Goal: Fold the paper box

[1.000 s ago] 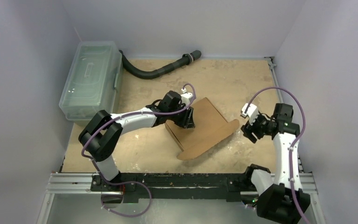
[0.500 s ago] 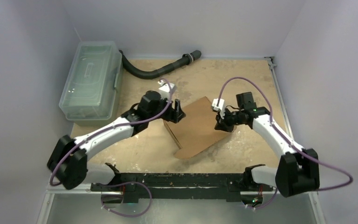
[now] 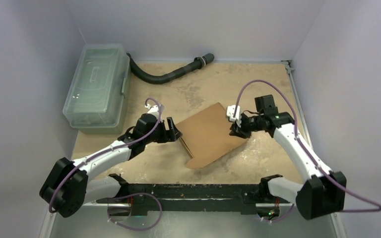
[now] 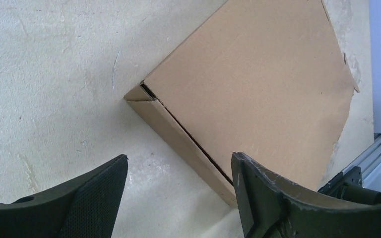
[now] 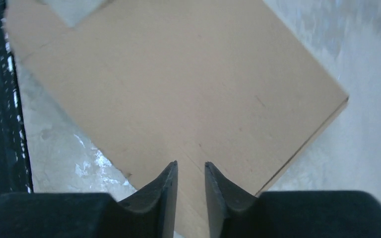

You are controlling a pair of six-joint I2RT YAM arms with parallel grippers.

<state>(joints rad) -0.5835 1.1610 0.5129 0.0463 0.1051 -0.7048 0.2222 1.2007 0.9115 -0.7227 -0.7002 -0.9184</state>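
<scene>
The paper box (image 3: 209,135) is brown cardboard, lying in the middle of the table with its lid down flat and a curved flap toward the near edge. In the left wrist view the paper box (image 4: 258,84) shows a side wall with a dark seam under the lid. My left gripper (image 3: 174,134) (image 4: 179,156) is open just left of that wall, apart from it, with nothing between its fingers. My right gripper (image 3: 236,130) (image 5: 191,163) sits over the lid by the box's right corner, jaws a narrow gap apart and holding nothing.
A clear plastic lidded bin (image 3: 96,84) stands at the back left. A black hose (image 3: 168,75) curves along the back. A metal rail (image 3: 193,191) runs along the near edge, and white walls close in on both sides.
My left gripper has let go, opened and drawn back left off the box. My right arm has swung in over the box's right corner and narrowed its jaws. The lid now lies flatter.
</scene>
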